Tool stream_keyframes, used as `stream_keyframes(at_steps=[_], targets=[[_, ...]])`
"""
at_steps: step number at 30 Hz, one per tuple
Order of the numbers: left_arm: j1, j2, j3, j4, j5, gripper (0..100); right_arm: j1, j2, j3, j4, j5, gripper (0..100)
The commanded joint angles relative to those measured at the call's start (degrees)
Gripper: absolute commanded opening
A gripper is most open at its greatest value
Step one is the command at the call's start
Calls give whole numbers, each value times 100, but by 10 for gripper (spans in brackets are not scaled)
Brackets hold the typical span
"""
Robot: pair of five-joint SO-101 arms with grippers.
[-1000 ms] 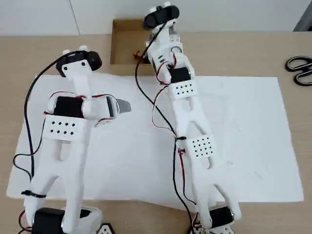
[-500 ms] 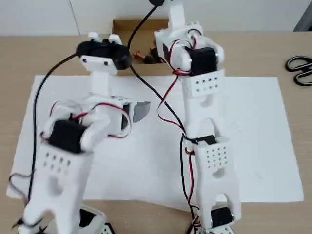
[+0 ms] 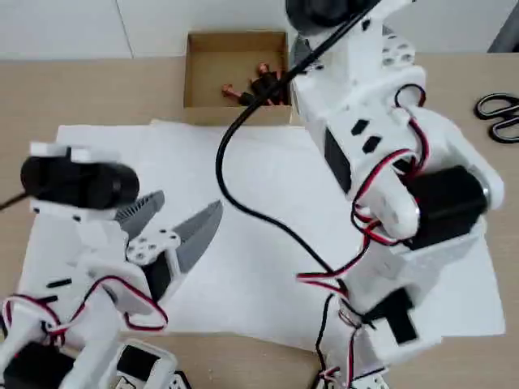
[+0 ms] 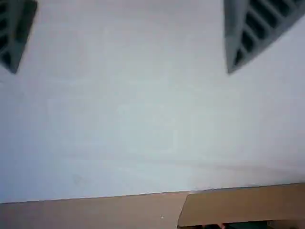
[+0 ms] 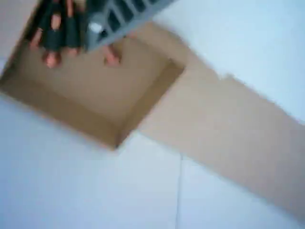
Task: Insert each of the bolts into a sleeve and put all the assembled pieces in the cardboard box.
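Observation:
The cardboard box (image 3: 203,57) stands at the table's far edge, and several assembled pieces (image 3: 259,85), black sleeves with orange bolts, lie in its right part. My left gripper (image 3: 190,200) hangs open and empty above the white paper (image 3: 268,178), well short of the box. In the left wrist view its grey fingers (image 4: 252,33) stand wide apart over bare paper, the left gripper (image 4: 121,69) holding nothing. In the right wrist view, my right gripper (image 5: 119,14) is high over the near right side of the box (image 5: 143,95), with the pieces (image 5: 52,28) lying below it.
Scissors (image 3: 499,113) lie on the wooden table at the far right. The raised right arm (image 3: 389,162) covers much of the right half of the paper. A box corner (image 4: 238,205) shows in the left wrist view.
Both arms have risen, and the left one has pulled back from the box. The left gripper has opened wide. The right gripper has left the box's inside.

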Motion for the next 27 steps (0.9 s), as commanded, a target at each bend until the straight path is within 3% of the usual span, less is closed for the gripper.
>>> stream_keyframes(at_steps=[1,9,16,21,27], targets=[[26,-413,629,18,44,261,479,-1437,2312,13,123,211],[26,-1284,2079,-325,44,261,1420,-4769,7912,-338,79,210],[26,-2567,3714,-1248,53,261,1745,-8031,12343,-2422,-211,210],[26,-3657,4593,-1679,53,261,1886,-10862,14321,-3820,-448,210],[26,-3499,4971,-2145,44,261,2035,-10554,14655,-4092,-475,210]])
